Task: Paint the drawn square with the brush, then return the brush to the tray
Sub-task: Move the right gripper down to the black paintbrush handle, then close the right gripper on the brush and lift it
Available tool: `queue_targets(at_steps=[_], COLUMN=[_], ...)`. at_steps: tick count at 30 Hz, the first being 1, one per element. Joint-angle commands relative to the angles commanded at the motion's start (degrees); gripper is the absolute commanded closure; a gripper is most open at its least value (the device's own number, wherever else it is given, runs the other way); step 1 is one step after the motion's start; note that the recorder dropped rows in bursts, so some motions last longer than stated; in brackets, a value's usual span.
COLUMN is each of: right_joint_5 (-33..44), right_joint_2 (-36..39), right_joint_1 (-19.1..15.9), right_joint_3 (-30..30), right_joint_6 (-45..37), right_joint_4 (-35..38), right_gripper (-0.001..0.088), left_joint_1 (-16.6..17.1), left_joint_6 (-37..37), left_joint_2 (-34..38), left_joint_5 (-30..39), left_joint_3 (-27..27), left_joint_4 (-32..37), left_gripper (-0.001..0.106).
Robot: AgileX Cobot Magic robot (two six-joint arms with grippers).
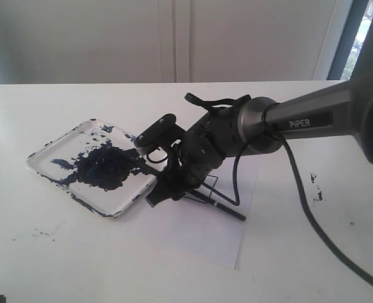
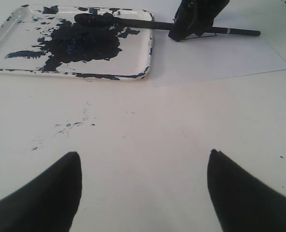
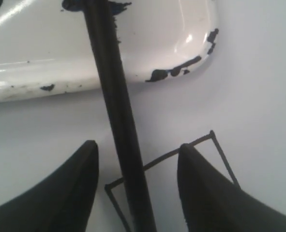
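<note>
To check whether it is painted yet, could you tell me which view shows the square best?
The right wrist view: the square is close and sharp, its inside white, the brush across it. The exterior view shows only thin lines beside the right end effector; the left wrist view, barely a line.

Right arm: grey metallic tubular forearm link [image 1: 344,104], black band on it with white "PiPER" lettering [image 1: 308,122]. Rounded wrist housing [image 1: 236,129] is dark grey to black with a slight gloss. Thick black cable [image 1: 309,218] leaves the wrist and trails out under the link, and thinner black wire loops [image 1: 208,101] sit over the wrist top. Flat black plate [image 1: 156,130] sits off the wrist side, with two small pale dots on it, screws or not can't tell. right gripper [image 1: 164,196] has a black, blocky body; its fingers [image 3: 60,193] are matte black, broad at the base, tapering to blunt points. left gripper [image 2: 143,154] has the same matte black tapered fingers [image 2: 46,198]
</note>
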Motion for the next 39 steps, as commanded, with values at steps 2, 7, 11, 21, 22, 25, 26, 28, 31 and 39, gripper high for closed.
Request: queue_targets(at_steps=[2,7,11,21,22,25,26,28,31,39], right_joint_5=[-0.36,0.8,0.9,1.17,1.45,3.08,5.14,8.85,13.86,39.22], right_joint_2=[0.0,0.0,0.0,-4.3,-5.01,-7.74,-9.62,-12.34,-15.6,-13.95], right_joint_1=[-0.39,-1.19,-1.19,-0.96,-0.96,-0.74,-0.26,1.17,2.97,7.38], right_joint_3=[0.0,0.0,0.0,0.0,0.0,0.0,0.0,0.0,-1.19,-15.54], right_joint_6=[0.24,0.24,0.24,-0.22,-0.36,-1.74,-4.19,-7.53,-8.33,-11.66], right_joint_4=[0.0,0.41,0.41,0.41,0.41,0.41,0.41,0.31,0.2,-2.37], right_gripper=[0.0391,0.0537,0.0728,0.0868,0.0868,0.0868,0.0868,0.0868,0.0868,0.0868], left_joint_1=[0.0,0.0,0.0,0.0,0.0,0.0,0.0,0.0,0.0,0.0], left_joint_6=[0.0,0.0,0.0,0.0,0.0,0.0,0.0,0.0,0.0,0.0], left_joint_2=[0.0,0.0,0.0,0.0,0.0,0.0,0.0,0.0,0.0,0.0], left_joint_5=[0.0,0.0,0.0,0.0,0.0,0.0,0.0,0.0,0.0,0.0], left_joint_3=[0.0,0.0,0.0,0.0,0.0,0.0,0.0,0.0,0.0,0.0], left_joint_4=[0.0,0.0,0.0,0.0,0.0,0.0,0.0,0.0,0.0,0.0], left_gripper=[0.03,0.03,0.03,0.03,0.03,0.03,0.03,0.03,0.03,0.03])
